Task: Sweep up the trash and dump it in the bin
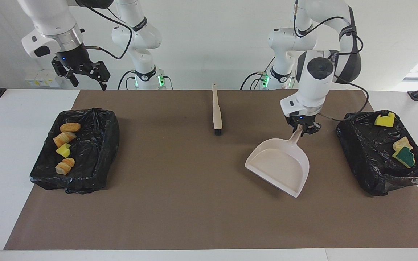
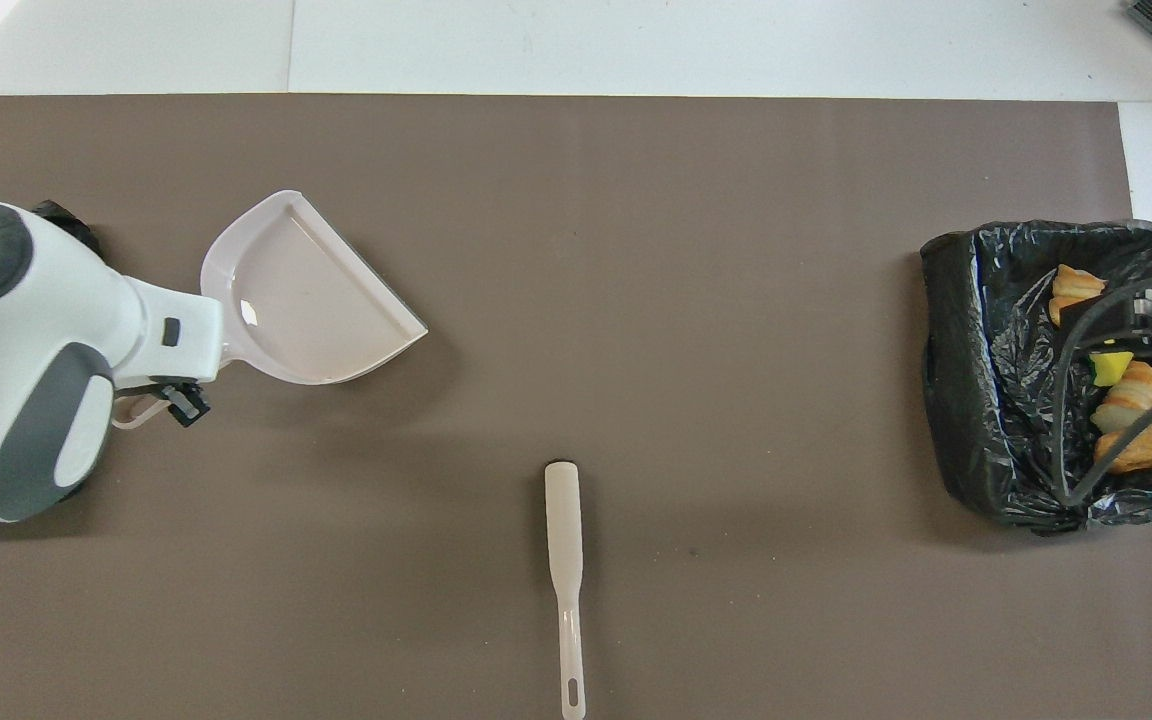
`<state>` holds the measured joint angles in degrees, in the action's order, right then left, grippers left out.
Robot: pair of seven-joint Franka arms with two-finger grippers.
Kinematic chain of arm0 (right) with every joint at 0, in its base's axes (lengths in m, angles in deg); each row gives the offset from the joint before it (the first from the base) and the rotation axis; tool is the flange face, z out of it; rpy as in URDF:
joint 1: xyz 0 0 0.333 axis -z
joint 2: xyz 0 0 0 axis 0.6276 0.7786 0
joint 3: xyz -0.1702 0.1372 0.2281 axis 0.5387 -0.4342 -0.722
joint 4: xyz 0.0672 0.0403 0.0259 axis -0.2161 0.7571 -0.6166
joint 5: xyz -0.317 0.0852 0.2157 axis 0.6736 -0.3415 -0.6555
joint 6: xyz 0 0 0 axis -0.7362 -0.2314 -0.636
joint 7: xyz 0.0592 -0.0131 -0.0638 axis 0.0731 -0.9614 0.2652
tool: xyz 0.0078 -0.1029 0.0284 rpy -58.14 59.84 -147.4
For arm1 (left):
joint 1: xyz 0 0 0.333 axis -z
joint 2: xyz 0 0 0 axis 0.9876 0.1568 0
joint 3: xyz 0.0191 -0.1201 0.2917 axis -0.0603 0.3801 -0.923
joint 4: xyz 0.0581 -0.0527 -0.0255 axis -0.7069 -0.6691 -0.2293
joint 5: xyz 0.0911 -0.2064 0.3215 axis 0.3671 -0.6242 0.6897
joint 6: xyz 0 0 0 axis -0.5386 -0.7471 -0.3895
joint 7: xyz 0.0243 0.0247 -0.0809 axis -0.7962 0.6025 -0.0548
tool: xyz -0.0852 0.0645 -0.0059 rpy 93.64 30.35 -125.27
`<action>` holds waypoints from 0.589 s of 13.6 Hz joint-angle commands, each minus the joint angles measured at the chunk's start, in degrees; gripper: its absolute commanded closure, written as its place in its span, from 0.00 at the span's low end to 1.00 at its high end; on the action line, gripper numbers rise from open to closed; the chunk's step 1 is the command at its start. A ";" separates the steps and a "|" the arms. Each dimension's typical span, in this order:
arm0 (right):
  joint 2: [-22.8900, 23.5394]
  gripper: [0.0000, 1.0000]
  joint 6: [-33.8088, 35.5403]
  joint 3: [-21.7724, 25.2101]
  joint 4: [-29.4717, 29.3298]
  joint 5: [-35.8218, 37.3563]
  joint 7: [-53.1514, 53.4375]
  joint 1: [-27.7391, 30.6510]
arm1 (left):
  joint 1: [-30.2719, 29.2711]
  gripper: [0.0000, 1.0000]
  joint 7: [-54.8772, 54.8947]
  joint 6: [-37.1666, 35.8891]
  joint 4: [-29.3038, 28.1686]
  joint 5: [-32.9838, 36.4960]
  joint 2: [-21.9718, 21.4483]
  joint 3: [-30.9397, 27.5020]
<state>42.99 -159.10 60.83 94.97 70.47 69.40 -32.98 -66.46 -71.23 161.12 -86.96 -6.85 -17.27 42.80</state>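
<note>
Left gripper [image 1: 302, 131]: fingers clamped on the dustpan [image 1: 279, 165] handle, pan emptied, held roughly level toward six o'clock over the mat.
Right gripper [image 1: 85, 74]: fingers spread wide, empty, raised clear, waiting.
Trash [image 1: 65, 146]: already dumped in both bins [image 1: 96, 152]; none seen on the mat.
Brush [image 1: 216, 110]: laid aside at twelve o'clock, unused.
</note>
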 commanded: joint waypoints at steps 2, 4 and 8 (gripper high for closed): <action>-3.16 0.00 0.44 2.09 1.64 -1.41 -3.97 1.76 | 8.93 1.00 -16.63 6.11 0.21 -2.57 2.71 -1.21; -3.43 0.00 0.35 3.93 2.35 -1.50 -3.88 -1.21 | 12.54 1.00 -31.99 9.71 2.05 -6.59 4.39 -1.21; -4.22 0.00 -0.18 6.67 3.76 -1.68 -3.53 -5.01 | 17.81 1.00 -45.14 9.21 8.63 -11.36 9.21 -1.30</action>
<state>40.43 -158.64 66.62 96.44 69.79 66.83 -36.96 -52.08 -111.49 171.10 -83.18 -16.76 -11.68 42.72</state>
